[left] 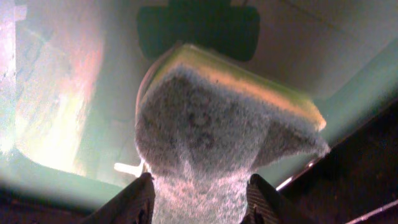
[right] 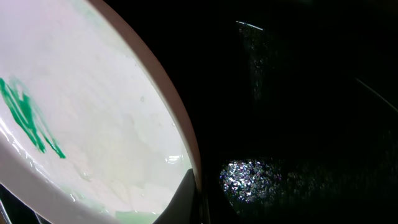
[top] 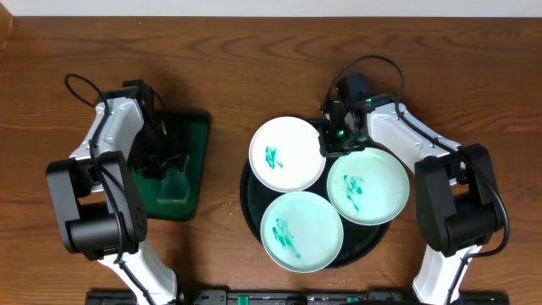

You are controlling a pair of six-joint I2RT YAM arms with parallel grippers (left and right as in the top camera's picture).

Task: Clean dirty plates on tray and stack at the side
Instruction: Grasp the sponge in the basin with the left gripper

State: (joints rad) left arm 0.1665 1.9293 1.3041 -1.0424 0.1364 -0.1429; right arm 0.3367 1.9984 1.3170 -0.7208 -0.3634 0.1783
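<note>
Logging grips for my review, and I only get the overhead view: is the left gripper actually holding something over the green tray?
Observer: Yes. The left wrist view shows the left gripper pinching a sponge between its fingers.
Operator: And on the other side?
Observer: The right wrist view shows the right gripper closed on the rim of the upper-left plate.
</note>
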